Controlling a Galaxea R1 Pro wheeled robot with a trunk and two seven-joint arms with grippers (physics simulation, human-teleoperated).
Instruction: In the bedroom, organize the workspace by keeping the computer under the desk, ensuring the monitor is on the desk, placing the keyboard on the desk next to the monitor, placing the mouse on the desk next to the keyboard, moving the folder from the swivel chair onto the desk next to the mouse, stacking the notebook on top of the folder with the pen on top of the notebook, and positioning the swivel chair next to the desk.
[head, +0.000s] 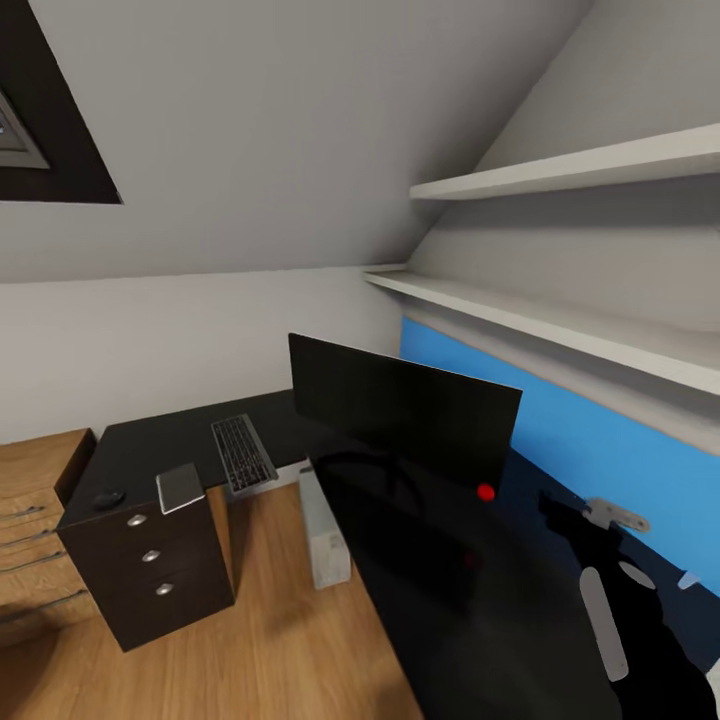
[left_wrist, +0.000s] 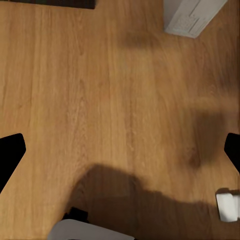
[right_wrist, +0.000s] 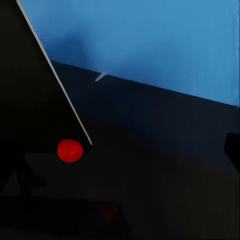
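The black monitor (head: 405, 408) stands on the black L-shaped desk (head: 140, 450), its red dot (right_wrist: 69, 150) close in front of my right gripper (right_wrist: 120, 150). That gripper is open above the desk top, with one dark fingertip (right_wrist: 233, 151) visible. A slim whitish pen (right_wrist: 101, 76) lies on the desk near the blue wall. The keyboard (head: 243, 453) lies left of the monitor, then the grey notebook (head: 180, 487) and the small dark mouse (head: 108, 498). The light grey computer (head: 324, 530) stands under the desk. My left gripper (left_wrist: 120, 150) hangs open over bare floor. The folder and swivel chair are out of view.
Black drawers (head: 150, 570) with silver knobs sit under the desk's left end, beside low wooden shelving (head: 35, 530). White wall shelves (head: 560, 320) run above a blue wall panel (head: 600, 440). A sloped ceiling closes in behind. Wooden floor (head: 270, 640) lies between drawers and computer.
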